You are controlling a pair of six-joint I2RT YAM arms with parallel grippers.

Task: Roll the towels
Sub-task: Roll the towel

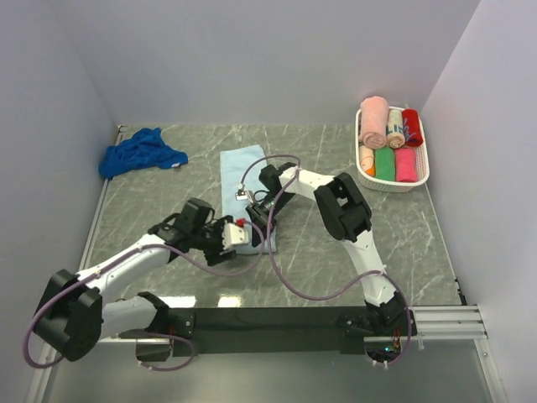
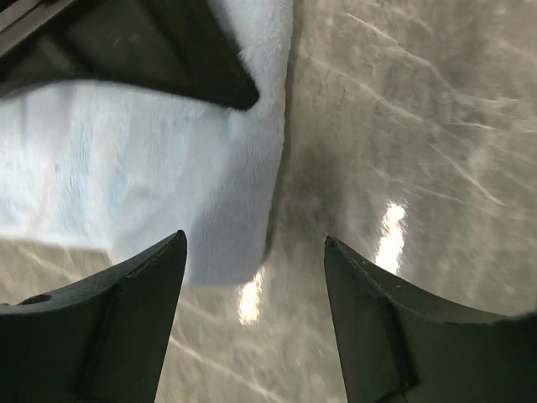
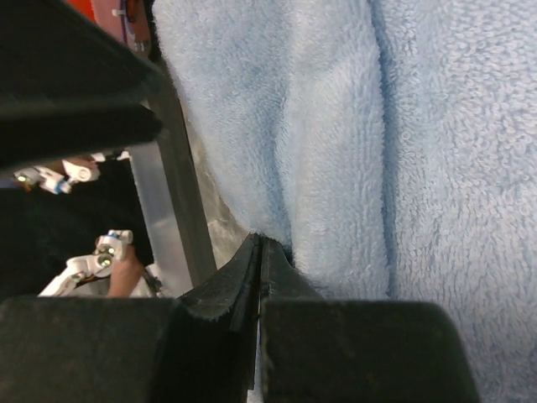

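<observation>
The pale sky blue towel (image 1: pixel 239 168) lies flat in the middle of the table, long side running away from me. The royal blue towel (image 1: pixel 138 153) lies crumpled at the far left. My left gripper (image 1: pixel 243 238) is open at the pale towel's near end; in the left wrist view (image 2: pixel 256 243) the towel's corner (image 2: pixel 168 185) lies just ahead of the left finger and bare table shows between the jaws. My right gripper (image 1: pixel 256 214) is shut, its tips pinched at a fold on the towel's near edge (image 3: pixel 262 243), with the towel (image 3: pixel 352 151) bunched in soft ridges ahead.
A white basket (image 1: pixel 424 172) at the far right holds several rolled towels in pink, green, red and orange. Grey walls close in the table on three sides. The right gripper's body (image 2: pixel 151 50) shows dark over the towel in the left wrist view.
</observation>
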